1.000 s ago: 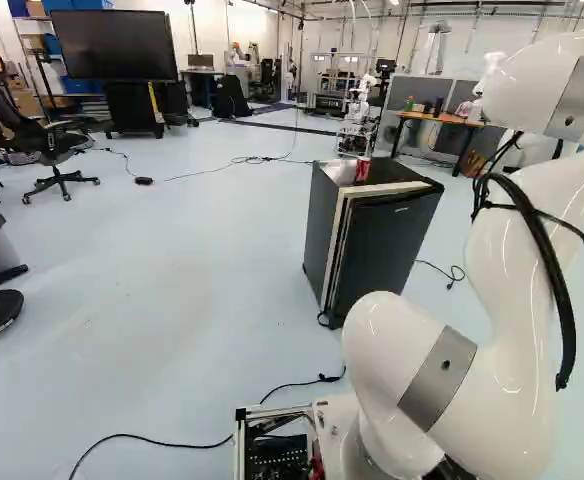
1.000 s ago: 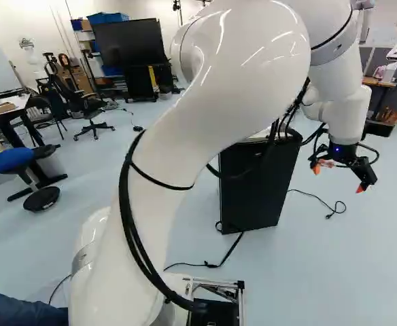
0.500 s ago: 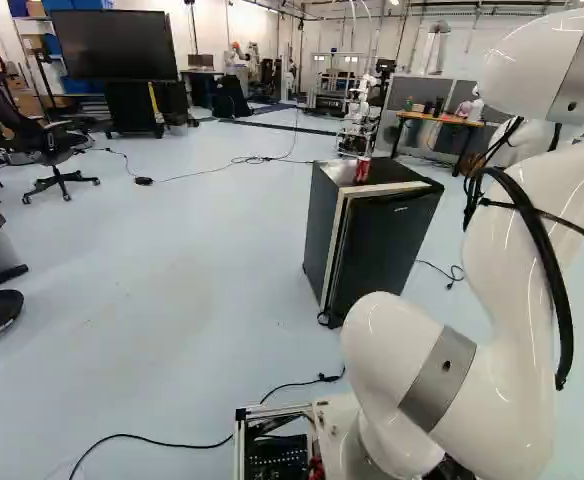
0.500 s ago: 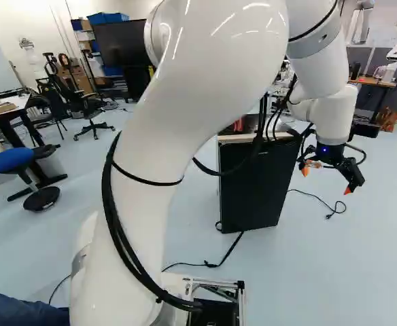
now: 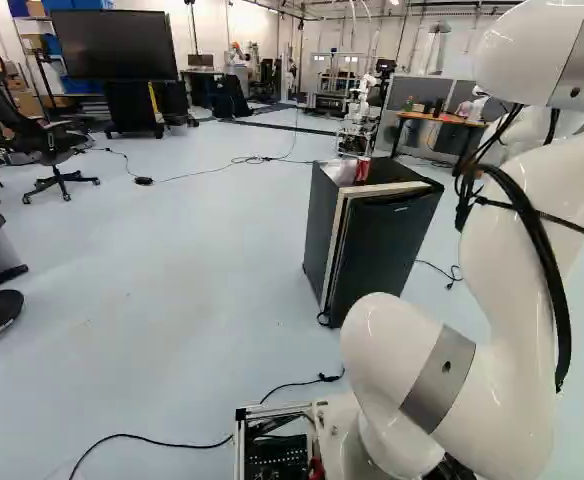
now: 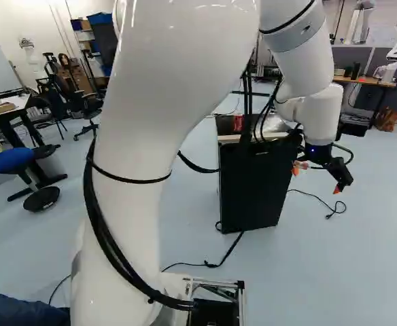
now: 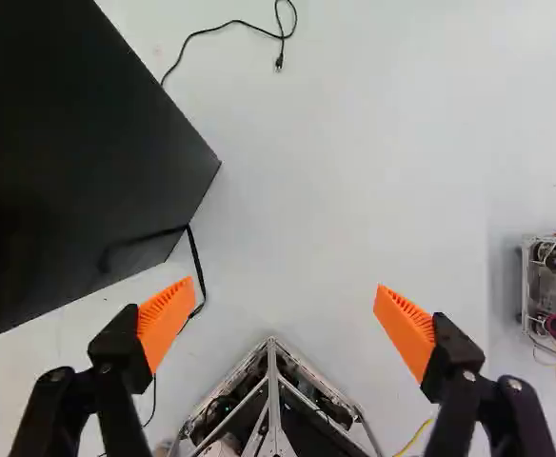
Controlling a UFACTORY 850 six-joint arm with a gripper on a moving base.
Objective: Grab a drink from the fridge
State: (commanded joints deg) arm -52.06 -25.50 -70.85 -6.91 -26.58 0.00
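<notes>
My arm rises at the left of the right base view, leaves that view at its upper edge and comes down again beside the fridge, its wrist hanging low with the fingers aimed at the floor. The elbow is cut off. In the left base view I cannot see the wrist end. In the right base view black cables run in front of the fridge's upper part, so I read its top poorly from there. Wrist view: the fingers stand wide apart, bare floor between them, one near the fridge's side. The red can is on top of the fridge, well apart from them; something pale beside it, too small to identify.
</notes>
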